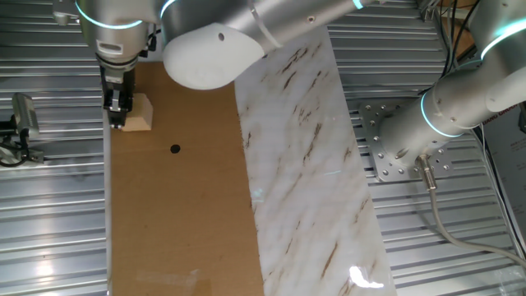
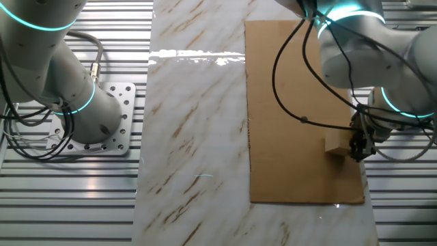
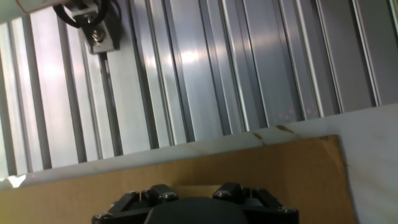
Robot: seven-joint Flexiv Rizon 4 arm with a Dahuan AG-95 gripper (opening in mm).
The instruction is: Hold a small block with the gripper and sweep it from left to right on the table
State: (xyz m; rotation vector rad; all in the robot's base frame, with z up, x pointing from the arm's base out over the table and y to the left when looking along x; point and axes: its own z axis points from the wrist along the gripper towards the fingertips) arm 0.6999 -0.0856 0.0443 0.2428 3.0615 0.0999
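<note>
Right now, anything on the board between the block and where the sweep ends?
Nothing blocks it. The claw is at the wooden block, near the cardboard edge. Only a flat black dot marks the cardboard, off to one side. Past it, the marble strip shows nothing on it.

Loads of ribbed metal decking (image 1: 49, 230) all around, silver slats running sideways in both fixed views and up-down in the hand view. The white arm's base off to one side with a glowing cyan ring, bolted onto a perforated grey base plate (image 1: 390, 148). Grey cable (image 1: 436, 210) trailing off that base across the slats. Bundle of black and white cables (image 2: 31, 140) looped by the same arm in the other fixed view. Small grey clamp-like bracket (image 1: 23, 123) sitting on the slats at the far edge. The same small grey bracket (image 3: 99, 31) on the slats up top in the hand view.
</note>
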